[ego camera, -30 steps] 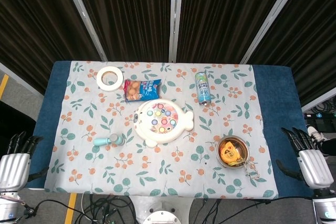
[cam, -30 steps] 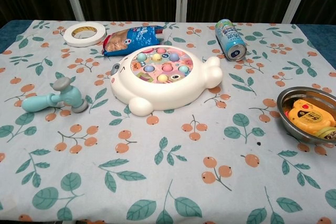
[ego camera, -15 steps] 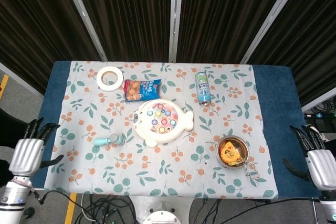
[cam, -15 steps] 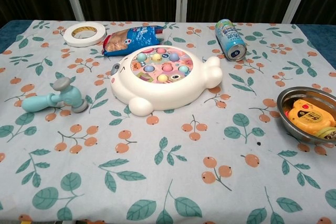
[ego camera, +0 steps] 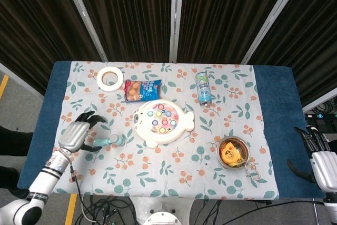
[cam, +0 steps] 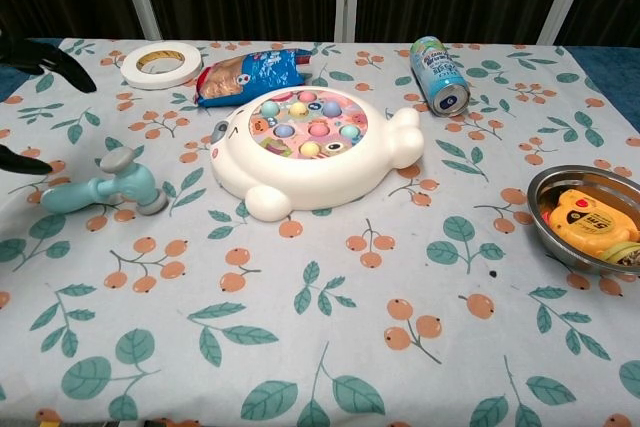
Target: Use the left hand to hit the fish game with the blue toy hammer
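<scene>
The blue toy hammer (ego camera: pixel 109 140) lies flat on the tablecloth, handle pointing left, grey head toward the fish game; the chest view shows the hammer (cam: pixel 100 189) at the left. The white fish game (ego camera: pixel 162 121) with coloured buttons sits mid-table, also in the chest view (cam: pixel 312 150). My left hand (ego camera: pixel 78 133) hovers open just left of the hammer's handle, fingers spread, holding nothing; only its dark fingertips (cam: pixel 45 59) show at the chest view's left edge. My right hand (ego camera: pixel 322 163) stays open off the table's right edge.
A tape roll (ego camera: pixel 110 78) and a snack bag (ego camera: pixel 142 90) lie behind the fish game. A can (ego camera: pixel 203 88) lies on its side at the back right. A metal bowl (ego camera: pixel 234 152) with a yellow tape measure sits at the front right.
My left hand has moved from off the table's left edge to the right over the cloth, ending beside the hammer's handle. The right hand has barely moved.
</scene>
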Robot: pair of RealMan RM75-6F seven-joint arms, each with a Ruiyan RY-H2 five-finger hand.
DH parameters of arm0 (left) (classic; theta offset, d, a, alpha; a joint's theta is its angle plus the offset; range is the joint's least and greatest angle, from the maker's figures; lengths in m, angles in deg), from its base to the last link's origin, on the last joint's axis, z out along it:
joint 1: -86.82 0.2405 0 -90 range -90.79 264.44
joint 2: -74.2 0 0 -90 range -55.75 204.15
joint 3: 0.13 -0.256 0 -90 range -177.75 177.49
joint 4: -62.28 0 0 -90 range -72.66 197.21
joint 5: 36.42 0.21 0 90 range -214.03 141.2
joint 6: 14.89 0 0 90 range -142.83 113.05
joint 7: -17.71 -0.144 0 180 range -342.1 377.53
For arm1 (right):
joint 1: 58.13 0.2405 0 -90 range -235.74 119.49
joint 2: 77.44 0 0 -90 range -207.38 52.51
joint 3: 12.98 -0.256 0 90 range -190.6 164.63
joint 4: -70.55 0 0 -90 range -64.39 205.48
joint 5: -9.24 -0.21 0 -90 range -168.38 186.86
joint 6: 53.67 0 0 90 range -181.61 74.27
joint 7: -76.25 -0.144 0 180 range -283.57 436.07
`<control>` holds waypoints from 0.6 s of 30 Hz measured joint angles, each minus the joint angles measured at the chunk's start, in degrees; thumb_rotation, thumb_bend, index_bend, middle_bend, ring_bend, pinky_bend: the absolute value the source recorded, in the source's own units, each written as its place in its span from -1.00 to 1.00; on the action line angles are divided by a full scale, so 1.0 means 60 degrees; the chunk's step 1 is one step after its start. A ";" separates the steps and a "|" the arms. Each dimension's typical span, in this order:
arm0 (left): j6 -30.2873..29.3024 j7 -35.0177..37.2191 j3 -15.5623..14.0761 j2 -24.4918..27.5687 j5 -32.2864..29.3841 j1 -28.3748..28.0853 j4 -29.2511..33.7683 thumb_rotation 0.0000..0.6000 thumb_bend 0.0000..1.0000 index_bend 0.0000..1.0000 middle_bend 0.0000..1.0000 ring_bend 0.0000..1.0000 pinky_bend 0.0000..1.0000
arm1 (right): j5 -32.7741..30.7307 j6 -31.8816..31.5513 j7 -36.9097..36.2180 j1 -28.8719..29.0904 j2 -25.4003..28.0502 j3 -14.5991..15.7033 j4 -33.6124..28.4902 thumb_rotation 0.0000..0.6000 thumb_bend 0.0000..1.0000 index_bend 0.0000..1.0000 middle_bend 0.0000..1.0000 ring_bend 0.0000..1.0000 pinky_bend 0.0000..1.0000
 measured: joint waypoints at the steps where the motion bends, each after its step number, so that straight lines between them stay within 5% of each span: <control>1: 0.0031 -0.0131 -0.0010 -0.0162 -0.0188 -0.0051 -0.0045 1.00 -0.80 -0.47 -0.58 -0.83 -0.79 | -0.0008 0.0020 -0.0012 0.0007 -0.0008 -0.0002 0.0017 1.00 -0.57 -1.00 -0.74 -1.00 -1.00; 9: -0.0284 -0.0950 -0.0364 -0.1222 -0.0878 -0.0114 -0.0556 1.00 -0.77 -0.46 -0.51 -0.76 -0.74 | -0.0018 0.0154 -0.0129 0.0076 -0.0084 -0.0004 0.0132 1.00 -0.57 -1.00 -0.74 -1.00 -1.00; 18: -0.0699 -0.1296 -0.0468 -0.1858 -0.1355 -0.0039 -0.1093 1.00 -0.58 -0.34 -0.30 -0.59 -0.46 | -0.0046 0.0230 -0.0176 0.0087 -0.0107 0.0012 0.0174 1.00 -0.57 -1.00 -0.74 -1.00 -1.00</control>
